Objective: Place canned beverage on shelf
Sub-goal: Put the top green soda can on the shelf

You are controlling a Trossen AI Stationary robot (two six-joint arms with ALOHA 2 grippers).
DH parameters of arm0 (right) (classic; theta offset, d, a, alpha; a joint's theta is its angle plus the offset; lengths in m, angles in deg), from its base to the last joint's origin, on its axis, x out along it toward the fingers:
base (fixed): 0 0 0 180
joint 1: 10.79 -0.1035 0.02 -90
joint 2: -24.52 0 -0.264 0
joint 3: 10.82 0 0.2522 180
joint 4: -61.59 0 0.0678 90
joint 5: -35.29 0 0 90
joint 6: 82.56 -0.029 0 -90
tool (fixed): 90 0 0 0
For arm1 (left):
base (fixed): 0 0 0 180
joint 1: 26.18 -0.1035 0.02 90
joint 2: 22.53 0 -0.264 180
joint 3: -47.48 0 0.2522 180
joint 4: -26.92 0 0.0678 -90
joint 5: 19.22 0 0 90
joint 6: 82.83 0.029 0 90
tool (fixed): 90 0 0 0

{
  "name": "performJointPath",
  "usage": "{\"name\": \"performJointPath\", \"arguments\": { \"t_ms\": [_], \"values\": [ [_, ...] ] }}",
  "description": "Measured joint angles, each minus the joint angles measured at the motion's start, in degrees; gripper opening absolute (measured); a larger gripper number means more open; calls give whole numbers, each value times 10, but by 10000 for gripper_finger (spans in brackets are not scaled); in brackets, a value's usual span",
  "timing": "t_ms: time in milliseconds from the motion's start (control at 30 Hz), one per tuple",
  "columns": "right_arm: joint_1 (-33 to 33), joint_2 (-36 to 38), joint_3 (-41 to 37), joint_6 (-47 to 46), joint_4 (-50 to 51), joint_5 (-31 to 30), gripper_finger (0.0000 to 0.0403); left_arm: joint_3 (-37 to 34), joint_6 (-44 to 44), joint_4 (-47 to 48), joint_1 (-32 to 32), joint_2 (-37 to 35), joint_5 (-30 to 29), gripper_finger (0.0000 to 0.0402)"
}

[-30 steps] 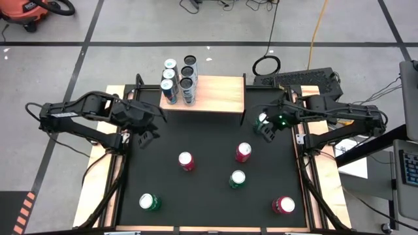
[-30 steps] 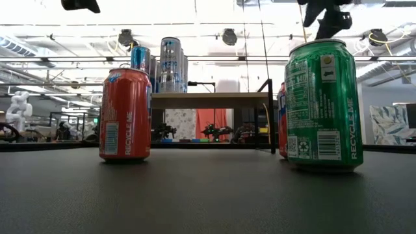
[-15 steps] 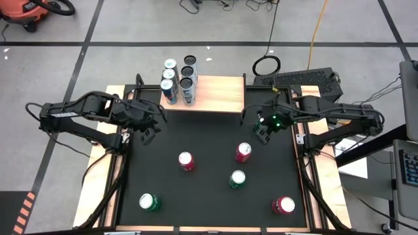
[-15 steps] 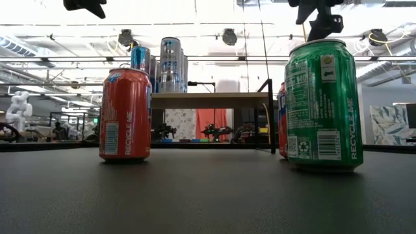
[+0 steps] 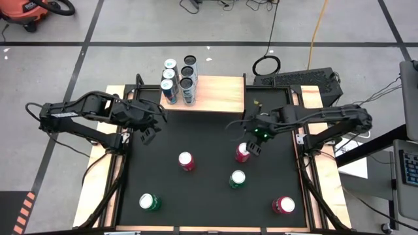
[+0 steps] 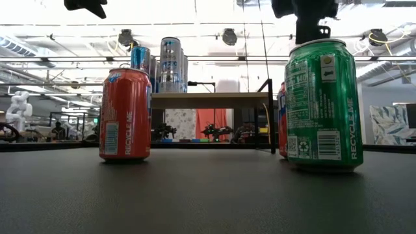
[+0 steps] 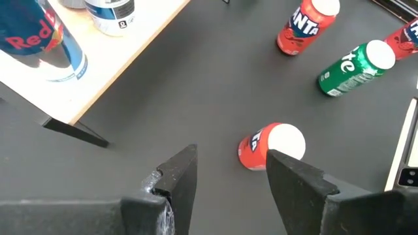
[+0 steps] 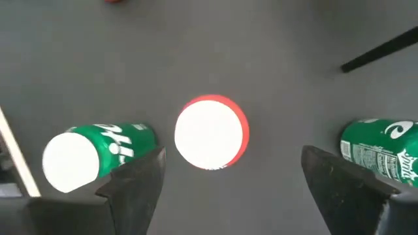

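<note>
A: What is being done at this moment?

B: The right gripper [image 5: 247, 147] is held above a red can [image 5: 243, 152] that stands upright on the black tabletop [image 5: 209, 196], in front of the shelf [image 5: 219, 93]. In the right wrist view the can's top [image 8: 211, 132] is seen between the two fingers, with the jaws wide apart and nothing gripped.

A: How should this step be done well?

B: It is judged that the gripper should be lowered straight, with the can kept centred between the fingers, and closed only when they are well down the can's sides. The green can [image 5: 237, 179] nearby should not be touched. The free wood on the shelf, beside the slim cans [image 5: 179, 79] already placed at its left end, seems the right place.

A: And the left gripper [image 5: 146, 135]?

B: It waits near the shelf's left corner, jaws partly apart, empty.

A: Can any writing be read?

B: "RECYCLE ME" is read on the cans in the low view. "Red" is seen on a blue can [image 7: 39, 39] on the shelf.
</note>
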Motion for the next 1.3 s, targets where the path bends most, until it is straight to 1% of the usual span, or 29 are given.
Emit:
{"name": "performJointPath", "arguments": {
  "t_ms": [133,233,367,500,567,667,967,1100,1233,1300],
  "values": [
    [-2,-21,0,-3,-6,8,334,0,0,0,0,0,0,184],
    [-2,-26,0,6,-16,16,334,0,0,-1,0,0,-1,184],
    [-2,-27,0,-4,-21,16,334,0,-1,-14,0,0,-3,184],
    [-11,-27,0,-16,-74,16,334,0,-1,-19,0,0,-6,184],
    [-20,-27,0,-4,-105,16,334,0,-1,-24,0,0,-11,184],
    [-27,-34,1,7,-120,16,334,0,-1,-25,0,0,-21,184],
    [-47,-70,0,47,-104,15,334,0,11,-24,0,0,-29,184],
    [-47,-71,0,54,-103,16,335,0,10,-24,0,0,-28,184],
    [-47,-71,0,65,-67,13,353,0,10,-24,0,0,-28,184],
    [-47,-71,0,68,-42,-3,369,0,10,-24,0,0,-28,184]
  ]
}}
